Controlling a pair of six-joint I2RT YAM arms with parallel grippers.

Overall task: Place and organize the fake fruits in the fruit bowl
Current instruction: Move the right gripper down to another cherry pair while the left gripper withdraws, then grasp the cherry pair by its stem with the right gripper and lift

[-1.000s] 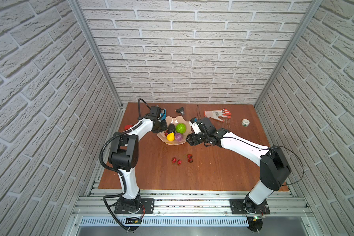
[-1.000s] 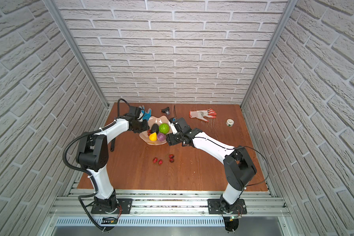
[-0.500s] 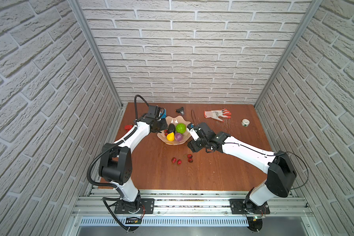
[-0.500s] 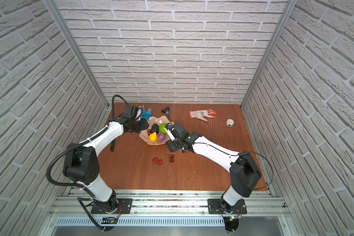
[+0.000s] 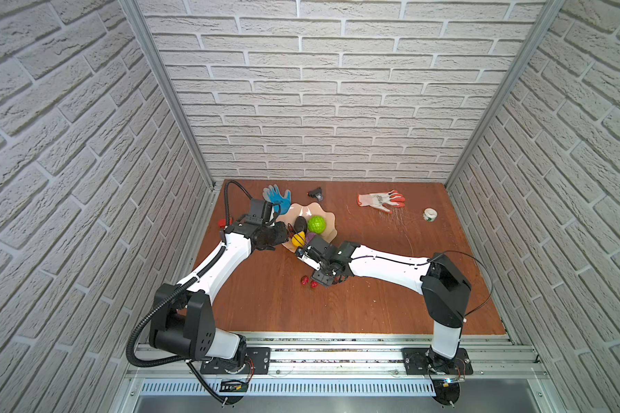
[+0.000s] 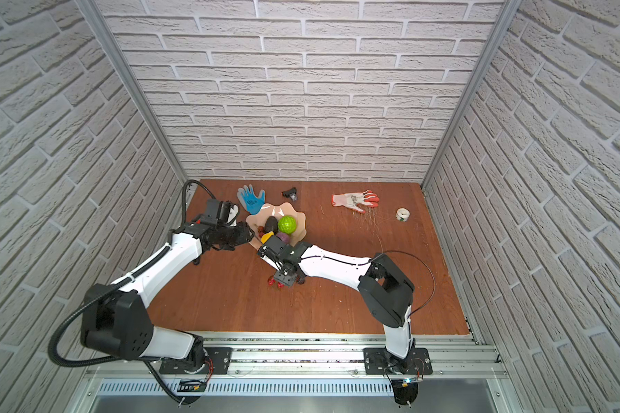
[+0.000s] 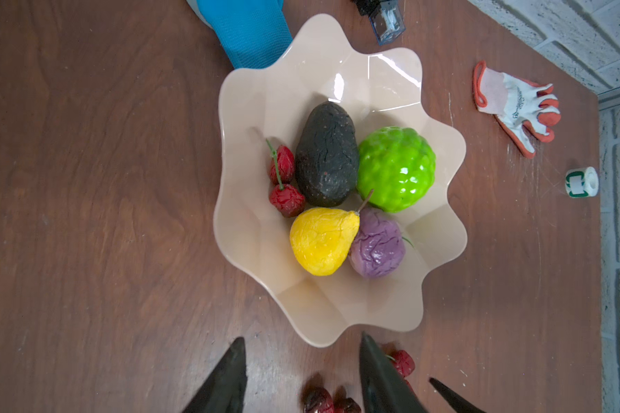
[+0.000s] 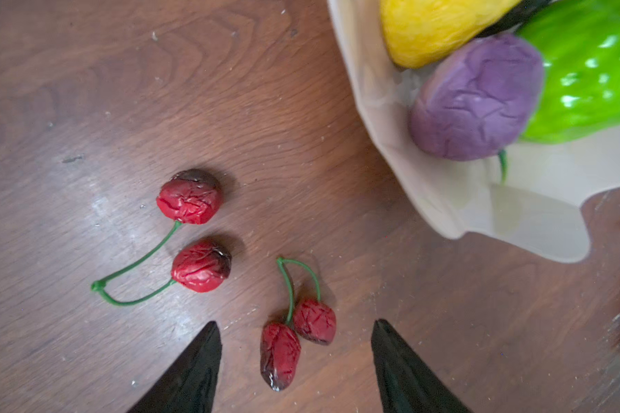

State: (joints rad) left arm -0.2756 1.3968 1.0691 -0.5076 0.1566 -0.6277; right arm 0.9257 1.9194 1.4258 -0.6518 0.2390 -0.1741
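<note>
Although the bowl (image 7: 391,71) already held the avocado (image 7: 326,157), green ball (image 7: 396,168), pear (image 7: 321,241), purple fruit (image 7: 376,243) and one cherry pair (image 7: 283,182), the job was not done. Two more pairs lay on the table (image 5: 373,296) at about 6 o'clock from the bowl in both top views, near its rim but outside it. The near pair (image 8: 298,339) sat between the fingers of the right gripper (image 8: 295,322), which stood apart on either side and touched nothing that showed. The far pair (image 8: 194,232) lay just beside, at the gripper's 9 o'clock in the top views. The left gripper (image 7: 301,337) hung at the bowl's 9 o'clock, fingers apart and empty. The step in hand looked like the pick of the near pair. The next move would call for a short drop, a close on both berries rather than the thin stems, then a lift over the rim into the bare 6 o'clock part. The blue glove (image 5: 276,196) at 11 o'clock, the white glove (image 5: 380,200) at 2 and the tape (image 5: 430,214) at 3 lay out of the way.
</note>
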